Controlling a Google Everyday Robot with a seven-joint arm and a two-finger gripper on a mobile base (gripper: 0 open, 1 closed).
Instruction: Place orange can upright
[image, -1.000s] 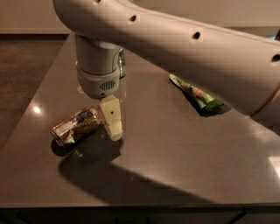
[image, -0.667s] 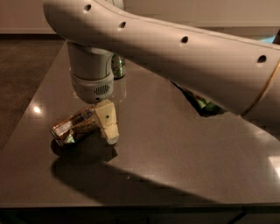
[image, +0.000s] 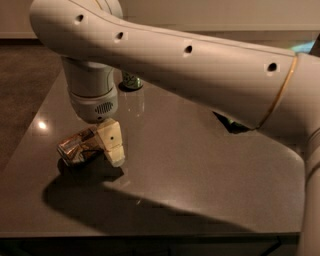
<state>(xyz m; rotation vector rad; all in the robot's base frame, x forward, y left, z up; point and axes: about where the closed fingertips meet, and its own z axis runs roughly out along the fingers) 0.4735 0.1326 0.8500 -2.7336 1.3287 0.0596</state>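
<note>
A dark, glossy worktop (image: 200, 170) is seen beneath the hand, spreading out on every side of it. A thick white arm (image: 200, 65) is stretched across the upper part of the view, and below its wrist the hand (image: 109, 146) is held low, close to the worktop. The orange can (image: 76, 147) is laid on its side on the worktop, right against the hand at its left as the camera sees it, lengthwise away from it. Whether the hand is closed on the can or merely set beside it cannot be told. A green can (image: 131, 80) is stood upright well behind the hand, partly hidden by the wrist.
</note>
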